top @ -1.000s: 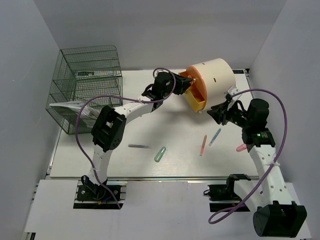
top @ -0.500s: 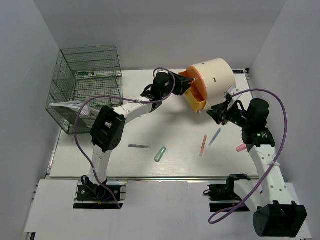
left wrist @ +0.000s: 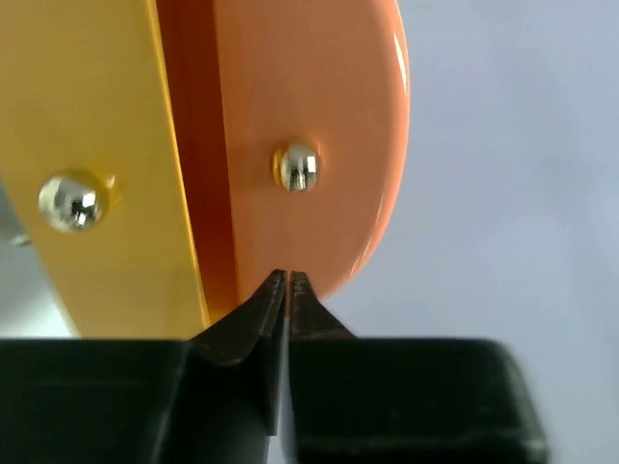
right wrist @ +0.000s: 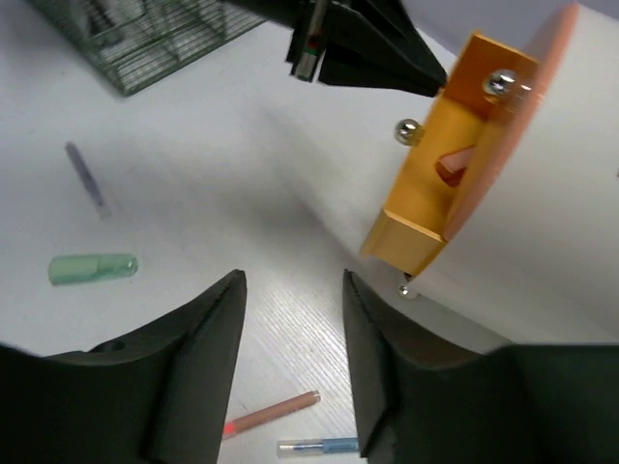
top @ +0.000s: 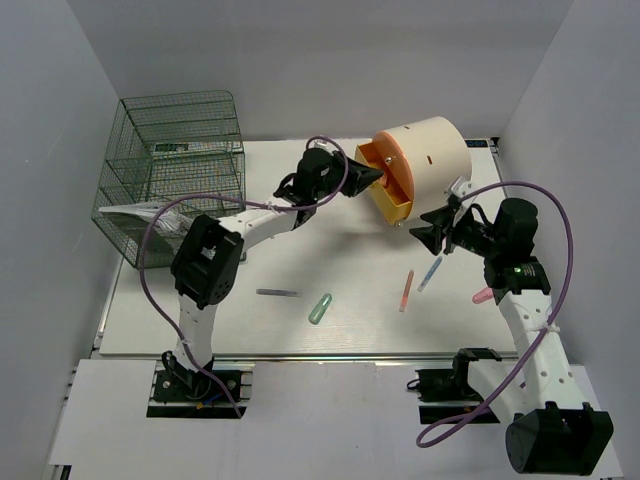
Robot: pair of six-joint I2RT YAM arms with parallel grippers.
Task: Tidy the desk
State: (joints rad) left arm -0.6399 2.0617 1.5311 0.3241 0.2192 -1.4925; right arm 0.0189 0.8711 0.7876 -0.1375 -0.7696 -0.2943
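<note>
Your left arm has moved only slightly since the earlier frames, the left gripper [top: 368, 173] staying at the edge of the yellow drawer; the right arm has barely shifted.

In the left wrist view the left gripper's fingers are pressed together with nothing between them. Their tips sit at the seam where the yellow drawer [left wrist: 106, 145] meets the orange face [left wrist: 309, 106], below a small metal knob [left wrist: 297, 166]. The right gripper [right wrist: 290, 280] hangs with its fingers spread apart above bare desk, just beside the pulled-out drawer.

The desk lies flat beneath both arms, with the green wire rack [top: 172, 172] at its far left corner. A red pen [top: 406, 291], a blue pen [top: 430, 273], a green capsule [top: 320, 308] and a dark pen [top: 277, 293] lie loose across its near half.

Watch the closed tips: they have no grip on the drawer (only contact at an edge, if that), so a further pull could let them slip off. The cylinder rests on its curved side, so a hard tug may roll or drag it. Your two grippers are also near each other at the drawer, and reaching in with the right one risks a knock.
</note>
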